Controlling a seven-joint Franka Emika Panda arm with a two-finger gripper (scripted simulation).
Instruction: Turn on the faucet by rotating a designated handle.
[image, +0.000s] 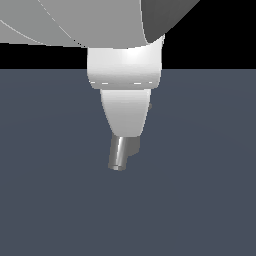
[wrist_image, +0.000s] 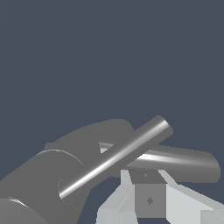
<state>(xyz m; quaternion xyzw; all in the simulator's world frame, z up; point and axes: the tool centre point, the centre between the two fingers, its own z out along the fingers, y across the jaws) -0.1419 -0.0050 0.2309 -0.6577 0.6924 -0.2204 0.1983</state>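
A: Faucet (wrist_image: 52, 175) sits directly under the arm. In the exterior view the white gripper (image: 125, 131) covers nearly all of it, and only a grey tube (image: 117, 152) pokes out below, slanting toward that view's left.

B: Is that tube the spout or the handle?

A: From outside I can't tell. The wrist view separates 2 rods: a slim bright one, the handle (wrist_image: 116, 156), running diagonally from the round cap, and a thicker tube behind it, the spout (wrist_image: 179, 164).

B: Why would the arm hang so low over it?

A: My guess is that it wants a finger (wrist_image: 148, 199) beside the handle, so a sideways sweep can push the rod around the cap's axis. A pale finger block appears close to the handle, on the near side of it.

B: Touching?

A: It looks near or just beside; contact isn't clear.

B: And the claw, released or clenched?

A: I cannot tell. 2 finger regions show, but the exterior view hides the tips.

B: Any risk?

A: Catching the spout instead of the handle, since the 2 cross closely.
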